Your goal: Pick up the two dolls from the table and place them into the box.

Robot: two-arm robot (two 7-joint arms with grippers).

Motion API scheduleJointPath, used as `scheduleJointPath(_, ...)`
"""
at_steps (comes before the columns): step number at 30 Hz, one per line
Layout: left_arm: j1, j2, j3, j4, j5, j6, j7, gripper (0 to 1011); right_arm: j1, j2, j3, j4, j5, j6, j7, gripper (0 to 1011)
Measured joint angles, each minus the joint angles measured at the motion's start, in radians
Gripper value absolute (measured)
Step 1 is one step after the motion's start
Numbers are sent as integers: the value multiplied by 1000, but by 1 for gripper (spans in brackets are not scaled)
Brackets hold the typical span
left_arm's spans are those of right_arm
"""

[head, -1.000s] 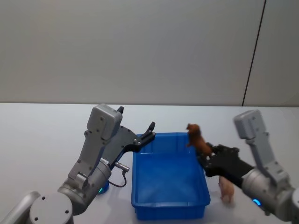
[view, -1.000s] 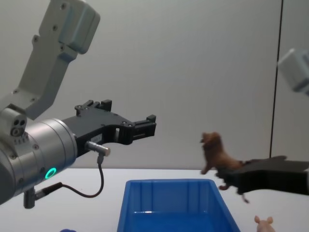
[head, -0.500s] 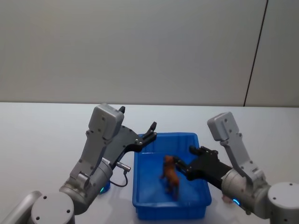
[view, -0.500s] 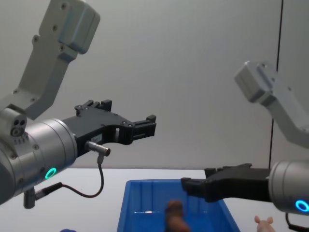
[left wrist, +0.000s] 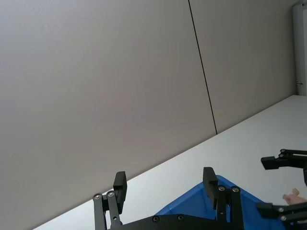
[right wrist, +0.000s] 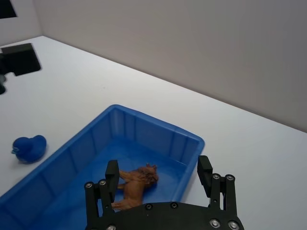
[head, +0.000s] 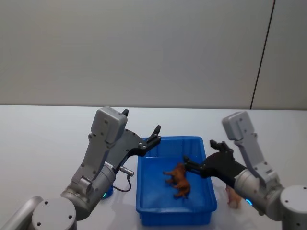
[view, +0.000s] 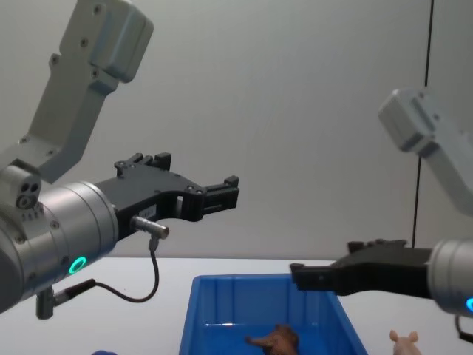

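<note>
The brown furry doll (head: 177, 179) lies on its side on the floor of the blue box (head: 172, 140), also seen in the right wrist view as the doll (right wrist: 136, 184) inside the box (right wrist: 153, 122). My right gripper (head: 199, 154) hovers open above the box's right side, empty, with the doll below its fingers (right wrist: 112, 170). The dark-blue doll (right wrist: 29, 147) sits on the white table (right wrist: 249, 143) left of the box. Above the box's far left corner my left gripper (head: 154, 135) hangs open and empty.
A small pink pig toy (head: 233, 195) stands on the table just right of the box, under my right arm. The left arm's body rises close to the box's left wall. A grey wall stands behind the table.
My right gripper carried the brown doll from the box's right rim over the box, opened, and the doll dropped in onto its side. The gripper drew back to the right. Left arm unmoved.
</note>
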Motion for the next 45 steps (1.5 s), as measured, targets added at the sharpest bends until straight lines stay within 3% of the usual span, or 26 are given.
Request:
scheduleJointPath(13, 0, 0, 0, 0, 0, 0, 0, 1001, -61, 60, 47, -44, 59, 16, -60, 1001)
scheduleJointPath(25, 0, 0, 0, 0, 0, 0, 0, 1001, -120, 96, 66, -57, 96, 56, -88, 1001)
scheduleJointPath(45, 0, 0, 0, 0, 0, 0, 0, 1000, -124, 82, 59, 34, 103, 91, -109, 1001)
